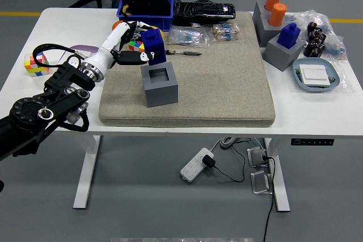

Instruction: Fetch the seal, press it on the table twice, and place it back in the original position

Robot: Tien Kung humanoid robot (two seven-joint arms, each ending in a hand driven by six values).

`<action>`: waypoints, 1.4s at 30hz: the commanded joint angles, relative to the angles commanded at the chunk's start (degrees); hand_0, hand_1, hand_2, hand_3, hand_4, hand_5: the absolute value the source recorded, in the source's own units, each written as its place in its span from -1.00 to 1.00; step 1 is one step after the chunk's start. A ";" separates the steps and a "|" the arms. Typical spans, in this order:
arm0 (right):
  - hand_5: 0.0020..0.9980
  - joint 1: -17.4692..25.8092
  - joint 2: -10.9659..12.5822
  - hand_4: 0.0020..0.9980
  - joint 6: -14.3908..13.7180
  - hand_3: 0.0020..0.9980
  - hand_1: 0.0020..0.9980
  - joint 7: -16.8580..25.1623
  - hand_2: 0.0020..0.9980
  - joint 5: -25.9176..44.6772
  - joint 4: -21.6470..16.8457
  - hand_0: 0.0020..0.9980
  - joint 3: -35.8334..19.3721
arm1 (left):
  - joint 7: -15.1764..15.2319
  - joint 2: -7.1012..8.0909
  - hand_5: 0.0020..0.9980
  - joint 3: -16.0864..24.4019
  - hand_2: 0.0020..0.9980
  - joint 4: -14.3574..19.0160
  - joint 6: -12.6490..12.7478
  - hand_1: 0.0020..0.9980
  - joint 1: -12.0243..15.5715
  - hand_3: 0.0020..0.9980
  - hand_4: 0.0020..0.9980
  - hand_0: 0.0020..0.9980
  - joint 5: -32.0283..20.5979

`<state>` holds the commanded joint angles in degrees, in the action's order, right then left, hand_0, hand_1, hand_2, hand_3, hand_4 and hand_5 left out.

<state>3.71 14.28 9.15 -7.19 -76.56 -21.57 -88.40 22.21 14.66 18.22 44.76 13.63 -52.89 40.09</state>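
Note:
My left hand point(138, 49) is shut on the blue seal point(153, 46) and holds it in the air just above and behind the grey holder block point(159, 85) with its square hole, which stands on the beige mat point(227, 77). The left arm point(51, 103) reaches in from the lower left. A second blue seal point(289, 34) sits in another grey block point(282, 52) at the right. The right arm is out of view.
An orange, a lemon and a Rubik's cube sit behind my hand, partly hidden. A blue bin point(146, 4), black bag point(204, 11), pen point(184, 52), orange cylinders point(275, 5), a plate point(316, 76) and a second cube point(35, 63) stand around. A person stands at the far side.

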 joint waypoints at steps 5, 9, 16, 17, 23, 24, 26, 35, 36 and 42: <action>0.04 -0.14 0.15 0.51 -0.04 0.44 0.55 0.02 0.49 0.16 -0.06 0.68 0.14 | -0.36 -1.59 -1.00 -2.87 -0.06 -1.51 -0.31 -0.01 -0.78 0.22 0.39 0.33 -0.68; 0.04 -0.16 0.20 0.51 -0.03 0.44 0.55 0.02 0.49 0.24 -0.02 0.68 0.22 | -0.70 -2.62 -1.00 -5.83 -0.06 -3.76 -0.60 -0.01 -1.92 0.22 0.40 0.33 -2.05; 0.04 -0.21 0.30 0.51 -0.04 0.44 0.55 0.03 0.49 0.30 -0.03 0.68 0.44 | -1.01 -3.46 -1.00 -8.42 -0.06 -6.22 -0.80 -0.01 -2.82 0.22 0.40 0.33 -2.53; 0.04 -0.22 0.32 0.51 -0.06 0.44 0.55 0.04 0.49 0.32 -0.05 0.68 0.50 | -1.03 -3.54 -1.00 -8.69 -0.06 -6.56 -0.84 -0.01 -2.84 0.22 0.40 0.33 -2.60; 0.03 -0.32 0.42 0.51 -0.05 0.44 0.55 0.03 0.49 0.36 -0.04 0.68 0.63 | -0.97 -3.76 -1.00 -9.15 -0.06 -7.65 -0.78 -0.01 -2.94 0.22 0.40 0.33 -2.97; 0.03 -0.34 0.45 0.51 -0.06 0.44 0.55 0.02 0.49 0.33 -0.02 0.68 0.67 | -0.93 -3.83 -1.00 -9.15 -0.06 -7.88 -0.75 -0.01 -2.96 0.22 0.40 0.33 -3.04; 0.04 -0.39 0.52 0.51 -0.05 0.44 0.55 0.01 0.49 0.36 -0.01 0.68 0.80 | -0.90 -4.03 -1.00 -9.14 -0.06 -8.34 -0.70 -0.01 -2.93 0.22 0.40 0.33 -3.19; 0.04 -0.48 0.63 0.51 -0.08 0.44 0.55 0.04 0.49 0.51 -0.07 0.68 1.28 | -0.94 -4.55 -1.00 -9.84 -0.06 -9.09 -0.73 -0.01 -2.71 0.22 0.40 0.33 -3.48; 0.04 -0.47 0.63 0.51 -0.07 0.44 0.55 0.03 0.49 0.52 -0.04 0.68 1.34 | -0.93 -4.59 -1.00 -9.86 -0.06 -9.14 -0.72 -0.01 -2.70 0.22 0.40 0.33 -3.49; 0.04 -0.47 0.69 0.51 -0.07 0.44 0.55 0.03 0.49 0.60 -0.03 0.68 1.73 | -0.71 -4.93 -1.00 -10.14 -0.06 -9.79 -0.46 -0.01 -2.58 0.22 0.40 0.33 -3.79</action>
<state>3.25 14.97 9.08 -7.17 -75.96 -21.60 -86.68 21.50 9.73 8.08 34.97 13.17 -55.47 36.30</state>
